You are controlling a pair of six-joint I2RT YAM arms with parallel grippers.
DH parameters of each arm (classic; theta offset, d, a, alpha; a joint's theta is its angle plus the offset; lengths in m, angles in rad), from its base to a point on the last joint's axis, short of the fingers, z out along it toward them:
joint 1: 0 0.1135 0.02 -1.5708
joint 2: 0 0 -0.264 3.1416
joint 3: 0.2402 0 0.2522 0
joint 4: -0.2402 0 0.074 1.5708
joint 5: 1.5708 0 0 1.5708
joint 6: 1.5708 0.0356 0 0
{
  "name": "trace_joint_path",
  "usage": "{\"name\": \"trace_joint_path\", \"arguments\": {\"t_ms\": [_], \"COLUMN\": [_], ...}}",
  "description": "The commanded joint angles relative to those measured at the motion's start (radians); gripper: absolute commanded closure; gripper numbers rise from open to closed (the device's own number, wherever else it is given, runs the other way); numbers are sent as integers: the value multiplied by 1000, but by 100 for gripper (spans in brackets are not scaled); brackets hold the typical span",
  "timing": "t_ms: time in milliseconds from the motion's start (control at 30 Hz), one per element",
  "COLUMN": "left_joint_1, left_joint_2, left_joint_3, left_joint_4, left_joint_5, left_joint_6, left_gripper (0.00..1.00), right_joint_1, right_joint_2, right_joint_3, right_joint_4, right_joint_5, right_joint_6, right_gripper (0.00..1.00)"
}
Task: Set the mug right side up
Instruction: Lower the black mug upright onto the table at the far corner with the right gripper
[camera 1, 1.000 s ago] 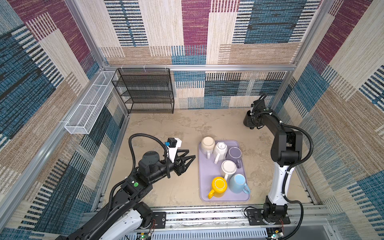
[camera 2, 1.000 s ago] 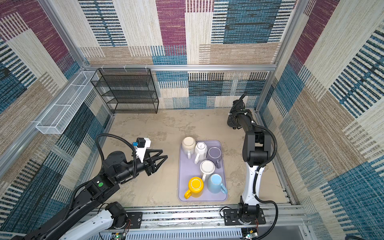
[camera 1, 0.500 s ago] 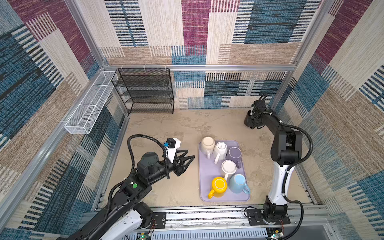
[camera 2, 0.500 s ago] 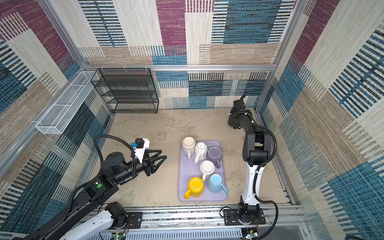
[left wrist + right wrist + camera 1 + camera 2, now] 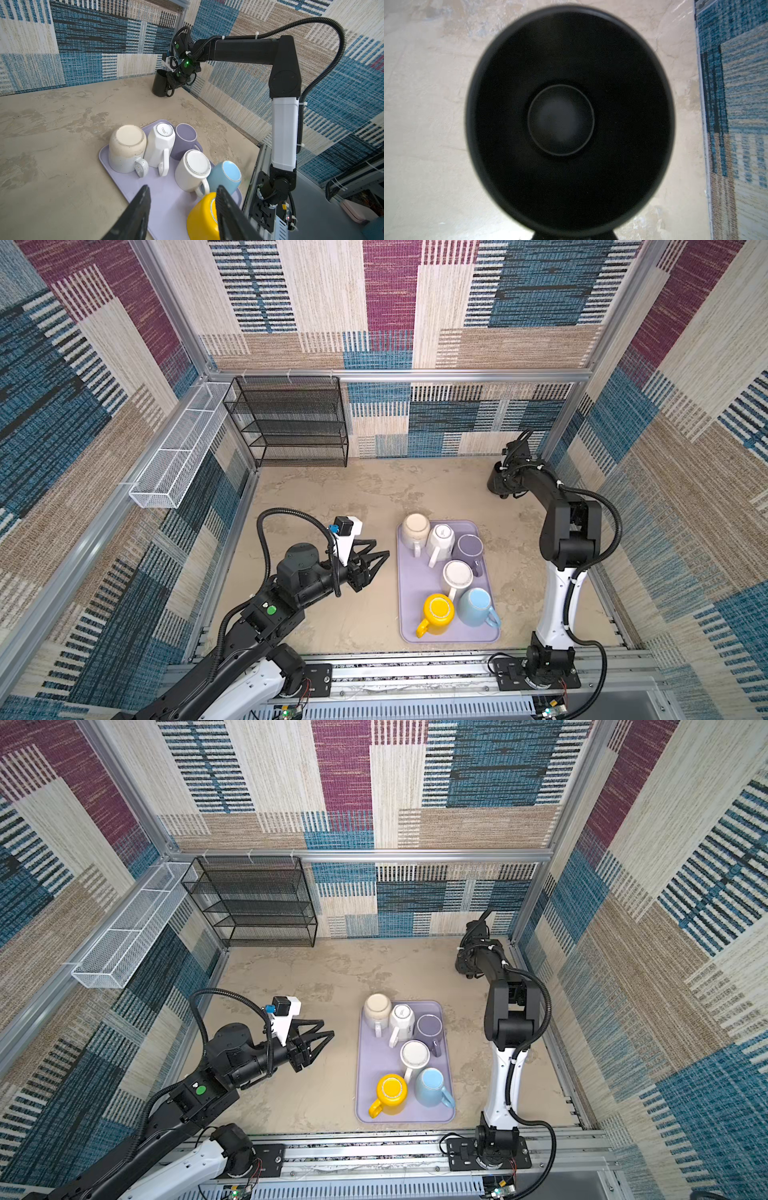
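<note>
One heads-up: the black mug [image 5: 159,85] at the desk's far right corner looks like slick, chippable ceramic, your right claw [image 5: 170,78] is pinched on its handle, left claw [image 5: 183,188] gapes empty.

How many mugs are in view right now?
7. On the lilac plastic tray: speckled cream mug, faceted white mug, purple mug, round white mug, yellow mug, light blue mug. Black mug: far right corner. None seem hidden.

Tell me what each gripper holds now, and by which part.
The right gripper is shut at the black mug, apparently on its handle, though the contact is partly hidden. The left gripper is open and holds nothing.
</note>
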State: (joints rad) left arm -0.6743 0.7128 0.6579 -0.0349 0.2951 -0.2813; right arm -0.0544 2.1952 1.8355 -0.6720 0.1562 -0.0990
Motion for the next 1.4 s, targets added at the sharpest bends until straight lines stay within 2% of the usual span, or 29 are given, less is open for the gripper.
{"name": "trace_joint_path", "arguments": {"t_ms": [0,400,600,667,733,833,1067,1167,1367], "left_joint_1": [2,2,2,2,2,2,2,2,1], "left_joint_2": [0,4,19,24,27,32,48,67,119], "left_joint_3": [2,2,6,6,7,8,15,26,49], "left_joint_4": [10,11,15,17,19,21,16,-1,-27], "left_joint_5": [7,0,6,9,10,12,15,16,67], "left_joint_6": [17,15,12,9,8,7,8,12,24], "left_gripper": [49,49,49,49,49,49,48,47,42], "right_joint_1": [-2,-3,-3,-3,-3,-3,-4,-4,-3], "right_joint_2": [3,27,32,33,35,34,18,-14,-146], "right_joint_3": [15,-5,-8,-7,-7,-6,-2,-4,-69], "right_joint_4": [77,77,60,53,46,42,40,36,58], "right_joint_5": [-1,28,19,16,8,0,4,7,-22], "right_joint_6": [-8,-18,-28,-28,-29,-29,-30,-25,0], "right_gripper": [100,100,92,88,77,67,51,41,34]}}
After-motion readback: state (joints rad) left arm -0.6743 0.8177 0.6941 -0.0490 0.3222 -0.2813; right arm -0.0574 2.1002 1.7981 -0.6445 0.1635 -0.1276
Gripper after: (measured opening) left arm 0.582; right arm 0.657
